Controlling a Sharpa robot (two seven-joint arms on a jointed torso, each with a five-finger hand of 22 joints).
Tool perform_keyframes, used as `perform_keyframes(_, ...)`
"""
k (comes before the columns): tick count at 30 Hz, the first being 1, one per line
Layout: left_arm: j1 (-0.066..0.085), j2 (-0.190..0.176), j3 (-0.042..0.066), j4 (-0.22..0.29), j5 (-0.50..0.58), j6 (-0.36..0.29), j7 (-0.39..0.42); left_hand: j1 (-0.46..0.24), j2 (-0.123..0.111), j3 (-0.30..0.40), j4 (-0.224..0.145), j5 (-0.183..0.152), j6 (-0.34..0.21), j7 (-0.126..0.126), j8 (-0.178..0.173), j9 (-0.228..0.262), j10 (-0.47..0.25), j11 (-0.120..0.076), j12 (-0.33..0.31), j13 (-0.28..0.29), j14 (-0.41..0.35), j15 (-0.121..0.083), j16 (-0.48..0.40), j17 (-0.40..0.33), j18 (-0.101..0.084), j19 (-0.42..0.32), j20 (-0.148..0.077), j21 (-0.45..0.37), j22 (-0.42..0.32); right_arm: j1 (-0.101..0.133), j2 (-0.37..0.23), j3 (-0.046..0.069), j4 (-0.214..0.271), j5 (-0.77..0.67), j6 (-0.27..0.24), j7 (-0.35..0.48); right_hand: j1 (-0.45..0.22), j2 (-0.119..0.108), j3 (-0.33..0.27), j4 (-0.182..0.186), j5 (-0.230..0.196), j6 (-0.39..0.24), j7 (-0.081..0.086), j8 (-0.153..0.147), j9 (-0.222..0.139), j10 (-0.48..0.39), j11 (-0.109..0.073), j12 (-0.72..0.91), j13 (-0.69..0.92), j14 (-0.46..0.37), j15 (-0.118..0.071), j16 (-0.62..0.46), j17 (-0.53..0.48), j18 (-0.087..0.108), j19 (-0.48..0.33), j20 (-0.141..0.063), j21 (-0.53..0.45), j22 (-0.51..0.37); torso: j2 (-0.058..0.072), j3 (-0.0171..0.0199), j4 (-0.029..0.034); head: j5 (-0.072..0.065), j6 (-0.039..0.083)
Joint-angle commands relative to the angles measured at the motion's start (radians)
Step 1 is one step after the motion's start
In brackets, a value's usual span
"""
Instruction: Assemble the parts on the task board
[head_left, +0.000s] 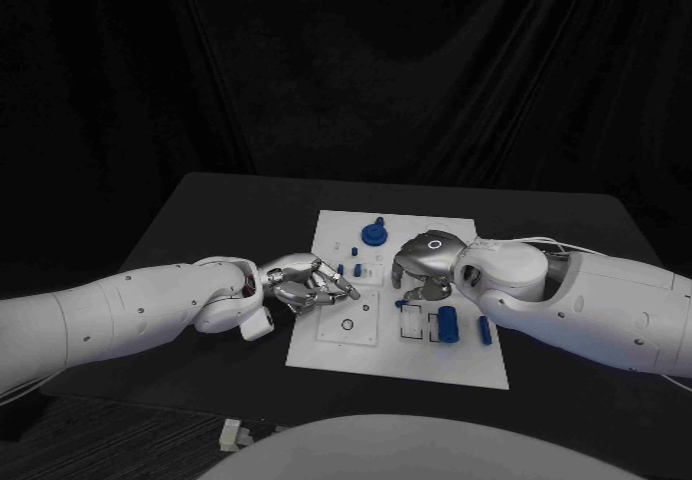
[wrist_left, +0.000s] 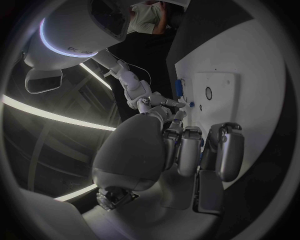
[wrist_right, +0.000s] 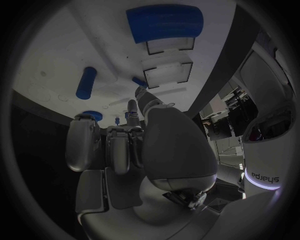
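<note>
Our left hand (head_left: 310, 284) hovers over the task board's (head_left: 329, 346) left edge, fingers curled in on nothing we can see. Our right hand (head_left: 426, 268) holds its fingers above the board's middle; whether it pinches a part we cannot tell, with blue parts (head_left: 449, 324) lying beside it.

You are looking at two thick white arms with smooth rounded shells. The left arm (head_left: 116, 310) carries small dark screw dots along its casing, and the right arm (head_left: 606, 300) has the same dots plus thin pale cables looping over its wrist end. Each arm ends in a silver metal hand: the left hand (head_left: 306, 284) shows dark gaps between its jointed segments, and the right hand (head_left: 421, 262) has a domed grey back. From the wrist cameras, your fingers (wrist_left: 222, 150) look like blocky grey pads with darker undersides.
</note>
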Motion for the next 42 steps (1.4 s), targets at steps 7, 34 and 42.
perform_keyframes(7, -0.001, 0.0, 0.001, 0.003, 0.004, 0.012, 0.009, 0.009, -0.001, 0.006, -0.001, 0.001, 0.008, 0.002, 0.002, 0.0, 0.105, 0.009, 0.002, 0.261, 0.107, 0.007, 0.003, 0.263, 0.004, -0.006, -0.001, -0.005, 0.218, -0.021, 0.015, 0.0, -0.014, -0.029, 0.004, 0.004, 0.02, -0.002, -0.008, 0.015, -0.004, 0.022, -0.001, 0.013, 0.004, 0.104, -0.007, 0.003, 0.263, 0.104, -0.008, 0.003, 0.263, -0.013, -0.006, -0.007, 0.0, 0.189, 0.0, 0.0002, -0.0001, 0.0, 0.0)
perform_keyframes(34, -0.001, 0.002, 0.001, 0.001, 0.004, 0.017, 0.008, 0.01, -0.001, 0.01, -0.003, 0.001, 0.011, 0.003, 0.003, 0.0, 0.105, 0.01, 0.002, 0.261, 0.107, 0.008, 0.003, 0.263, 0.004, -0.007, 0.0, -0.006, 0.218, -0.028, 0.026, 0.0, -0.026, -0.057, -0.057, -0.028, 0.086, 0.019, 0.003, 0.004, 0.018, 0.029, 0.002, 0.017, 0.012, 0.104, -0.006, 0.003, 0.263, 0.104, -0.008, 0.003, 0.263, -0.009, -0.017, -0.006, -0.021, 0.183, -0.001, 0.0002, -0.0005, -0.002, 0.0)
perform_keyframes(42, -0.001, 0.003, 0.001, 0.0, 0.004, 0.018, 0.009, 0.01, 0.0, 0.012, -0.004, 0.001, 0.012, 0.003, 0.003, 0.0, 0.105, 0.01, 0.002, 0.261, 0.107, 0.008, 0.003, 0.263, 0.004, -0.007, 0.0, -0.006, 0.218, -0.028, 0.026, 0.0, -0.03, -0.058, -0.099, -0.034, 0.082, 0.021, 0.001, 0.007, 0.029, 0.031, 0.005, 0.019, 0.014, 0.104, -0.004, 0.003, 0.263, 0.104, -0.006, 0.003, 0.263, -0.008, -0.018, -0.005, -0.024, 0.182, -0.001, 0.0002, -0.0005, -0.002, 0.0)
